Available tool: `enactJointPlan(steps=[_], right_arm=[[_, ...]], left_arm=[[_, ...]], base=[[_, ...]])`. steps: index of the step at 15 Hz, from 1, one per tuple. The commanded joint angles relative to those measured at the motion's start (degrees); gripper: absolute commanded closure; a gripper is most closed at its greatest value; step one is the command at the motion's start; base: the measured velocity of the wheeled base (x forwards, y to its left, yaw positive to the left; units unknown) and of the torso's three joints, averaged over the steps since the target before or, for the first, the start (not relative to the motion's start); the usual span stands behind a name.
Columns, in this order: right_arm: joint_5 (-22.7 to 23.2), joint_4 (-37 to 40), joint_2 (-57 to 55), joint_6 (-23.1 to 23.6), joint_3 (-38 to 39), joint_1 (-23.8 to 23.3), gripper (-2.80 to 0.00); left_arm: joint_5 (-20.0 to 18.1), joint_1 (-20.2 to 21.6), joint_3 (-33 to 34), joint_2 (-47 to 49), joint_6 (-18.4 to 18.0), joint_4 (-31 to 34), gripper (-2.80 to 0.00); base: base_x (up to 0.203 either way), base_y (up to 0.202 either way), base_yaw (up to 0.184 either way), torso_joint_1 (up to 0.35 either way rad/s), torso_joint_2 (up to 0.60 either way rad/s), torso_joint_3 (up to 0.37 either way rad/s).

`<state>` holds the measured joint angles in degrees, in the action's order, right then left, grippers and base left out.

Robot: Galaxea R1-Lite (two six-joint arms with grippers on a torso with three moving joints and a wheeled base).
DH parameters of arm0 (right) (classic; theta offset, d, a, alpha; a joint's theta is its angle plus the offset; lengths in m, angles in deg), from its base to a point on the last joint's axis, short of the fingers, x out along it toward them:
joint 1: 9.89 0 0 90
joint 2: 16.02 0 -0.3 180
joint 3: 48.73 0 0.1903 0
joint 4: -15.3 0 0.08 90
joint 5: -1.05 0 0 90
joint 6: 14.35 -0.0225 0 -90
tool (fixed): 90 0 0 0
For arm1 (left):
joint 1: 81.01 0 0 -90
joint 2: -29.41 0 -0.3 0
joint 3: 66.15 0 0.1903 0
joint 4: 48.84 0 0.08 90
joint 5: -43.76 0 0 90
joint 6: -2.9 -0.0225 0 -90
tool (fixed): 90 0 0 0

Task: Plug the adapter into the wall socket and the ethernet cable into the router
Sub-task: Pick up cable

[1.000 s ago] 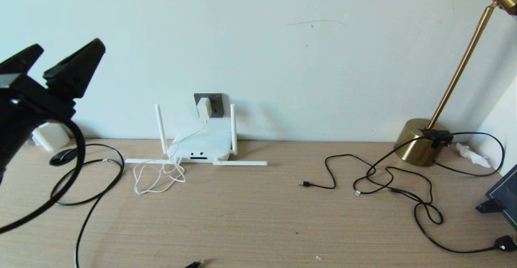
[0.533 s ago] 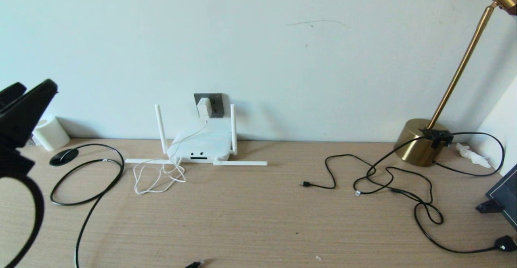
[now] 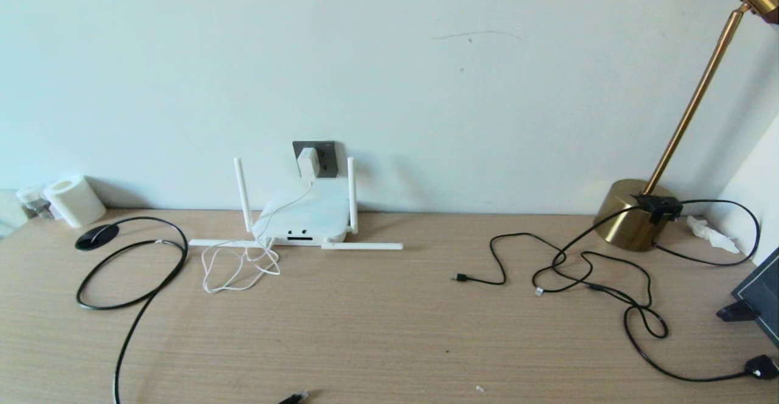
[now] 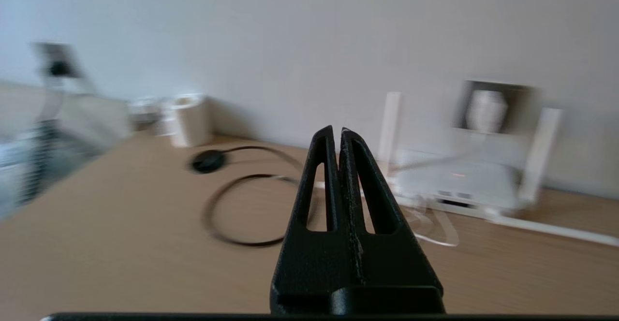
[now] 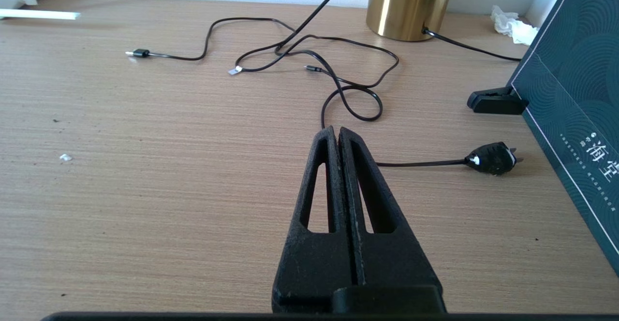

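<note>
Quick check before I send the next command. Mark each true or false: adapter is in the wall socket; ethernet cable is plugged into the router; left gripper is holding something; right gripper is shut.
1. The adapter sits in the wall socket. True.
2. The ethernet cable is plugged into the router. False: its plug lies on the desk near the front edge.
3. The left gripper holds something. False: shut on nothing.
4. The right gripper is shut. True.
</note>
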<state>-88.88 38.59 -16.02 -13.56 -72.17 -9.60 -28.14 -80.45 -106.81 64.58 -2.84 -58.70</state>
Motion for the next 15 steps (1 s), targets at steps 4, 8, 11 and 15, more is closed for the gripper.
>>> enactJointPlan(steps=[4,8,11,15], right_arm=[[0.01,-0.01,-0.09,0.06,0.06,0.05,0.00],[0.01,-0.01,-0.09,0.01,-0.01,-0.03,0.00],[0.01,-0.01,-0.09,0.06,0.07,0.05,0.00],[0.01,-0.01,-0.09,0.00,0.07,-0.03,0.00]], left_arm=[[-16.91,6.63,-3.04,0.54,-2.47,3.54,0.00],[-39.59,3.69,-9.23,6.64,-9.02,26.82,0.00],[-42.47,-0.13,-5.82,12.85,-26.79,42.39,0.00],[-39.69,-1.42,-4.28,25.86,-50.49,43.43,-2.80]], base=[[0.000,0.000,0.000,0.000,0.00,0.000],[0.000,0.000,0.000,0.000,0.00,0.000],[0.000,0.000,0.000,0.000,0.00,0.000],[0.000,0.000,0.000,0.000,0.00,0.000]])
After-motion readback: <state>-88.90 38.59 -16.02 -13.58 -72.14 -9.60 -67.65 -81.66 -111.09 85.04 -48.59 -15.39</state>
